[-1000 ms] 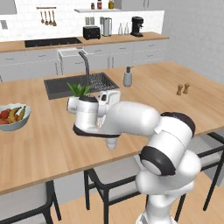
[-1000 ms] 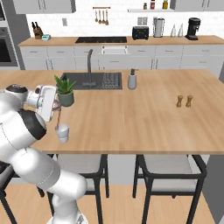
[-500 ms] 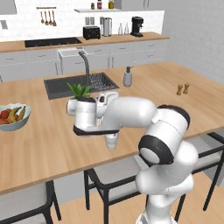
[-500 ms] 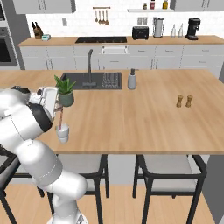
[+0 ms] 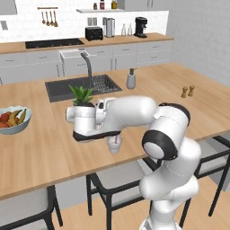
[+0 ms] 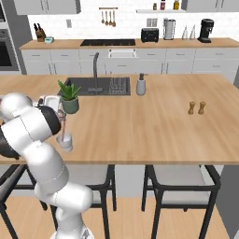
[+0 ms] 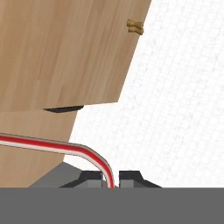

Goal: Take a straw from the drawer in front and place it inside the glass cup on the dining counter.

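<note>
While the arm reaches left over the dining counter [image 6: 140, 126], the gripper [image 7: 110, 178] is clamped on the red straw [image 7: 65, 148]. The glass cup [image 6: 65, 140] stands near the counter's front edge, beside the potted plant [image 6: 70, 97].

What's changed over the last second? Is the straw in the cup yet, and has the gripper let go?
Little has moved. The arm has folded in slightly toward the base, its hand staying over the glass cup. The straw stands with its lower end in the cup, no longer just at the rim. The gripper remains shut on the straw; nothing released. The potted plant, fruit bowl and shakers are unchanged.
</note>
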Available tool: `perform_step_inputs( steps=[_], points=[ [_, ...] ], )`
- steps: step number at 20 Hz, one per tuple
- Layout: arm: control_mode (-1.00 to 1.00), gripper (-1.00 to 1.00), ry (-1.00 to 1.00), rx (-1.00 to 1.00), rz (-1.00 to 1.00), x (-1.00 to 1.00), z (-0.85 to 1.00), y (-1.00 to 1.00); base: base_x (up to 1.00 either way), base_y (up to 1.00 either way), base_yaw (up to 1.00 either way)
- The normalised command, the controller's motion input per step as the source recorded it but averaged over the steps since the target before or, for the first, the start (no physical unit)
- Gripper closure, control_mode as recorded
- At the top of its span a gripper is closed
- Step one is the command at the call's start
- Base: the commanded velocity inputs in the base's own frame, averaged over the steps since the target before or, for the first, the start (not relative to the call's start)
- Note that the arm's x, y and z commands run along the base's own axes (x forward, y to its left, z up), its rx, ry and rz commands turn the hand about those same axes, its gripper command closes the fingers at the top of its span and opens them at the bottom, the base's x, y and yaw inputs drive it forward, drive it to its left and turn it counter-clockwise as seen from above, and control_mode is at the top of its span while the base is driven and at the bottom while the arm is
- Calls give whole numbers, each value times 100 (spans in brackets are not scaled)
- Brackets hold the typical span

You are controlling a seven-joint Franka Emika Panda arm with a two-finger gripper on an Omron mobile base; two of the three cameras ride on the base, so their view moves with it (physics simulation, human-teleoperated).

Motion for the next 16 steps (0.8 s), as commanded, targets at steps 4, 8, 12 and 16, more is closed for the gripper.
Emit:
perform_step_inputs(
  steps=[4, 8, 12, 16],
  points=[
    [-100, 100, 0, 0, 0, 17, -1, 12, 0, 0, 0],
    [-100, 100, 0, -1, 0, 9, 0, 1, 0, 0, 0],
    [-100, 100, 0, -2, 0, 0, 0, 0, 0, 0, 0],
    [-100, 100, -1, -3, 0, 5, 0, 0, 0, 0, 0]
  ],
)
